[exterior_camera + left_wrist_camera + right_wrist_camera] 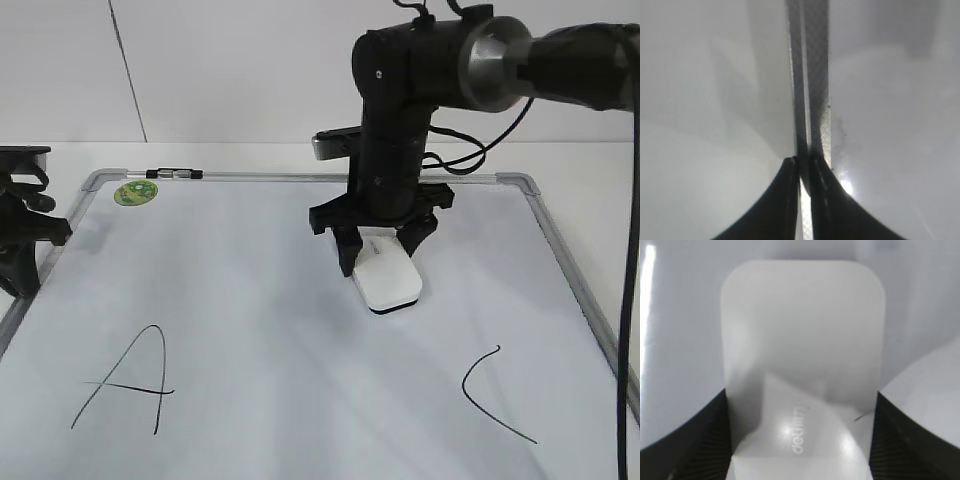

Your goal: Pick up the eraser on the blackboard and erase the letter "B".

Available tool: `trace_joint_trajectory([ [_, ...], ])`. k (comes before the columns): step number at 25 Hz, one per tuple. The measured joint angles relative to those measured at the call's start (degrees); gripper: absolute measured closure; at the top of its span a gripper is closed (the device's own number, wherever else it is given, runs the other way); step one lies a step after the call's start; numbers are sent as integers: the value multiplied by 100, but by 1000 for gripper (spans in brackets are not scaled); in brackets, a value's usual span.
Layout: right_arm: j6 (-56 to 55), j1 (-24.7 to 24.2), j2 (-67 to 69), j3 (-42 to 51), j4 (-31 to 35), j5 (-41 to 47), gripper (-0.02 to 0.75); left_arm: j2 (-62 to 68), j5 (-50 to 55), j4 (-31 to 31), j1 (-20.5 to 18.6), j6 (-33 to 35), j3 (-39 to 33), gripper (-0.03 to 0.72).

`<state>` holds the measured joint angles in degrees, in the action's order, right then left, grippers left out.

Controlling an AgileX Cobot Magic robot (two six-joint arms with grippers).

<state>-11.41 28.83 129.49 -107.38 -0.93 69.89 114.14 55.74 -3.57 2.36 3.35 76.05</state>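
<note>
The white eraser (388, 277) sits on the middle of the blackboard (250, 300), a white board with a grey frame. My right gripper (382, 255) is shut on the eraser from above, one jaw on each side. In the right wrist view the eraser (802, 365) fills the frame between the jaws (800, 440), grey lettering on top. No letter "B" shows anywhere on the board; the space between the "A" and the "C" is bare around the eraser. My left gripper (20, 250) is shut and empty at the board's left edge, over the frame (815, 75) in the left wrist view (804, 165).
A black "A" (130, 385) is at the front left and a black "C" (490, 392) at the front right. A round green sticker (135, 192) is at the back left corner. A marker (175, 173) lies along the back frame.
</note>
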Motion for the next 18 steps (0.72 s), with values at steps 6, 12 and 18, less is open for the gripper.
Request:
trace_joint_trajectory([
  [6, 67, -118, 0, 0, 12, 0, 209, 0, 9, 0, 0, 0, 0, 655],
  [12, 371, -366, -148, 75, 352, 0, 209, 0, 36, 0, 0, 0, 0, 655],
  [18, 496, -876, -957, 164, 398, 0, 209, 0, 50, 0, 0, 0, 0, 655],
])
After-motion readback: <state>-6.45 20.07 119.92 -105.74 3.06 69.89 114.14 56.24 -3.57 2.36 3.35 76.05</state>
